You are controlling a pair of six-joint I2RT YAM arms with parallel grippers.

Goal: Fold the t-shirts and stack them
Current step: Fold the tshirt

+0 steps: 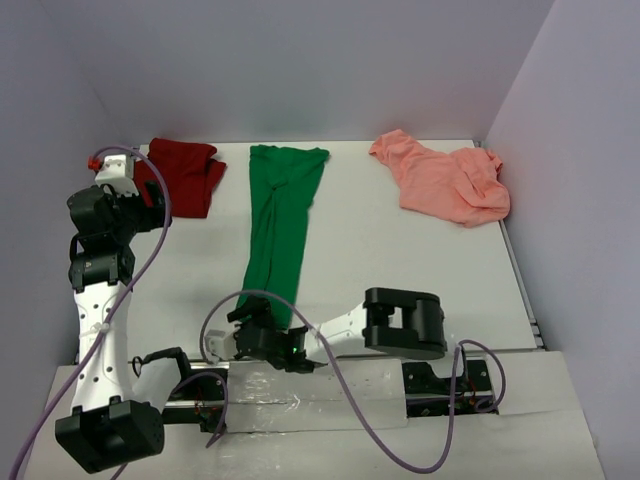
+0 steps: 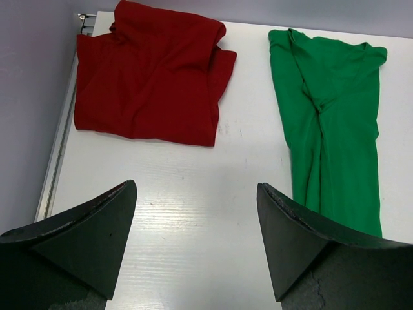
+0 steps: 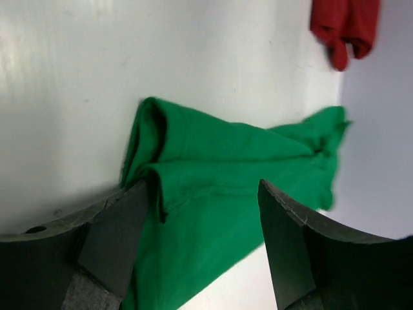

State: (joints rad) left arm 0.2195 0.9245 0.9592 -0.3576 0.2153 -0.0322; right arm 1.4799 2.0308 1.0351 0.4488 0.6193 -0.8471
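Observation:
The bright green t-shirt lies bunched into a long strip down the middle of the table. The dark red t-shirt lies roughly folded at the far left, and the salmon pink t-shirt lies crumpled at the far right. My right gripper is open and low over the near end of the green t-shirt, with one finger against its folded edge. My left gripper is open and empty, held high at the left edge of the table, by the near left corner of the red t-shirt.
Lilac walls close in the table at the back and on both sides. A metal rail runs along the left table edge. Purple cables loop near the arm bases, by a shiny plate at the near edge.

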